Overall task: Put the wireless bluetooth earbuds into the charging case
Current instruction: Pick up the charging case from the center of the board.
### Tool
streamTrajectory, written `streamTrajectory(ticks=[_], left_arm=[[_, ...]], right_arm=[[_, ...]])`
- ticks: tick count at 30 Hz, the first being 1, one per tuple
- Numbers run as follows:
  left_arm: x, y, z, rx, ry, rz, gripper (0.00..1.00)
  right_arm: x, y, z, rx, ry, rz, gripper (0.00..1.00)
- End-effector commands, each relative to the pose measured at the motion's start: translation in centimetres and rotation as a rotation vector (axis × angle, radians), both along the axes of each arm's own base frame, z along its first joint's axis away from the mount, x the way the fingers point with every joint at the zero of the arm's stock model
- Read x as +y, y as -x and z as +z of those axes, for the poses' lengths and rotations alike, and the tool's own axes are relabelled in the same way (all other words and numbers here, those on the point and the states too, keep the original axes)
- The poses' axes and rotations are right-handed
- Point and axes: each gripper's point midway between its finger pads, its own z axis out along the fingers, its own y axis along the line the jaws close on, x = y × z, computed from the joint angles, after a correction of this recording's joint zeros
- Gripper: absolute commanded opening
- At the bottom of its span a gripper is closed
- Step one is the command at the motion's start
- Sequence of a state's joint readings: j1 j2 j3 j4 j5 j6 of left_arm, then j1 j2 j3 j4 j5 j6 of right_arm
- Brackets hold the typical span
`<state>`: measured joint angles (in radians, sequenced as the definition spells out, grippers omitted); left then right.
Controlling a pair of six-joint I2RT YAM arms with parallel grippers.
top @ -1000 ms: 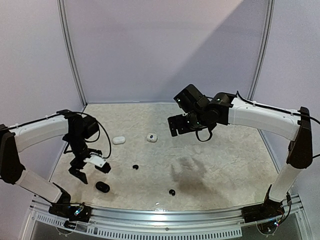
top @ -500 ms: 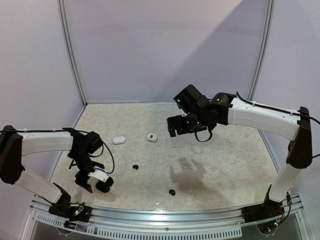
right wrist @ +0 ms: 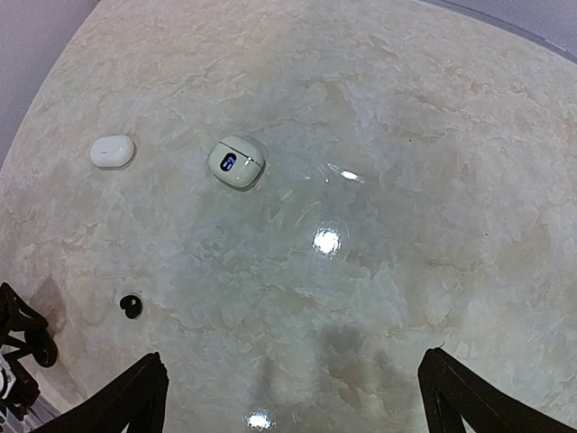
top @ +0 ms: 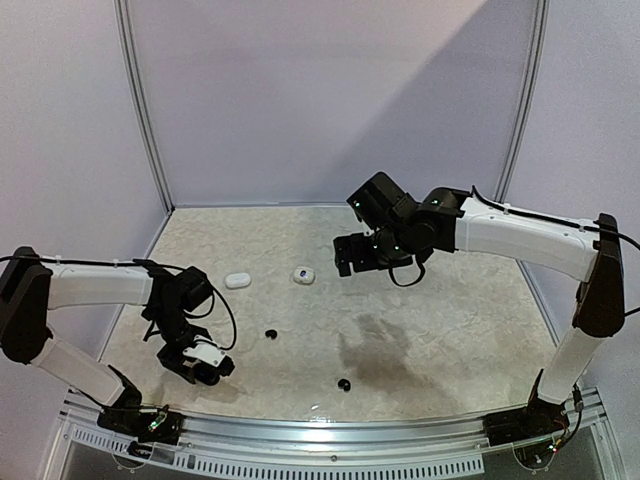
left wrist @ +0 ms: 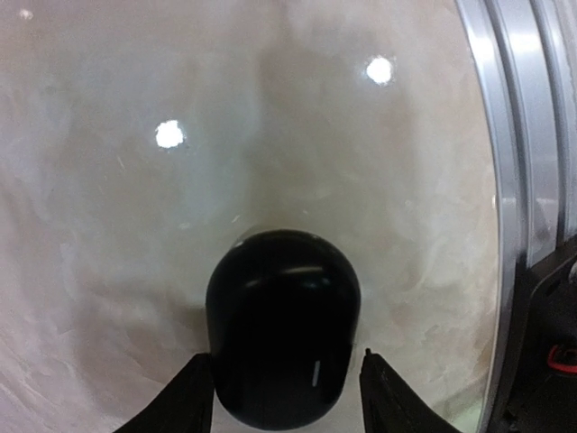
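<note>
Count w/ me: 3 pebble cases, 2 loose buds, all on a glossy, pale marbled worktop [right wrist: 406, 135]. Your left end effector [left wrist: 287, 359] sits low, set narrow w/ a finger either side of the black case [left wrist: 281, 298], a smooth, shiny, rounded shell. Can't tell if it's actually pinching. Your right end effector [right wrist: 293, 356] hangs high, spread wide, nothing in it. Ahead & left of it are 2 smooth white ovals: the plain white case [right wrist: 113, 151] and, beside it, the patch-top white case [right wrist: 236, 161] w/ a dark inset. Buds are tiny black rounded beads. The first earbud [top: 271, 334] is just right of and beyond your left end effector. The second earbud [top: 344, 384] is further right, well short of the right one.
</note>
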<state>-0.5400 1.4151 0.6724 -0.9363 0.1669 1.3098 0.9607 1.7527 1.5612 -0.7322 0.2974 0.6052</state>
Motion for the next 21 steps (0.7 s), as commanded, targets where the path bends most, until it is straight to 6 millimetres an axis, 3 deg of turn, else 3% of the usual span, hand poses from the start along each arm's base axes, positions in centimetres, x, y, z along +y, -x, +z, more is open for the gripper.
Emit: streamTrajectory(ticks=[1, 7, 12, 15, 18, 21], left_arm=[[-0.1, 0.6, -0.7, 0.009, -0.019, -0.035, 0.5], [-0.2, 0.7, -0.4, 0.005, -0.019, -0.019, 0.26], [-1.6, -0.2, 2.7, -0.015, 0.033, 0.076, 0.17], [-3.4, -2.5, 6.7, -0.139, 0.143, 0.111, 0.16], [-6.2, -6.1, 12.3, -0.358, 0.336, 0.136, 0.14], [-8.5, -9.6, 18.1, -0.596, 0.523, 0.154, 0.11]], right_arm=[[-0.2, 0.2, -0.5, 0.018, -0.011, -0.01, 0.99], [-0.4, 0.5, -0.4, 0.019, -0.019, -0.01, 0.99], [0.2, 0.5, 0.8, -0.001, -0.064, 0.016, 0.99], [1.6, 0.7, 2.6, -0.036, -0.155, 0.077, 0.99], [4.9, 1.9, 5.6, -0.047, -0.315, 0.227, 0.97], [8.6, 3.8, 8.4, -0.018, -0.454, 0.412, 0.88]])
